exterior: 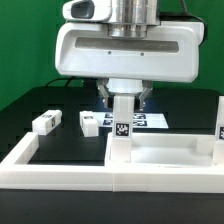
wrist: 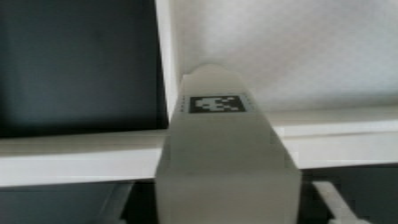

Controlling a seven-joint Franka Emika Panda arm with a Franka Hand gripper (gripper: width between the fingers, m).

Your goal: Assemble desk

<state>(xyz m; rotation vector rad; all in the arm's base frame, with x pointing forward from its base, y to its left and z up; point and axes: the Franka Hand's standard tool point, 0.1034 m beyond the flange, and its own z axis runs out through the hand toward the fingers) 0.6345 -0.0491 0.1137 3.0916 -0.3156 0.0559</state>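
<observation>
The white tabletop panel (exterior: 165,152) lies hollow side up at the exterior view's front right. A white leg (exterior: 122,125) with a square tag stands upright on its near left corner. Another leg (exterior: 219,120) stands at its right edge. My gripper (exterior: 122,100) straddles the top of the corner leg, its fingers closed on the leg from either side. In the wrist view the leg (wrist: 222,150) fills the middle, with the gripper (wrist: 222,200) around it. Two loose legs (exterior: 44,122) (exterior: 91,122) lie on the black table.
The marker board (exterior: 150,119) lies behind the gripper. The long white rim (exterior: 60,170) frames the black surface along the front and also shows in the wrist view (wrist: 71,160).
</observation>
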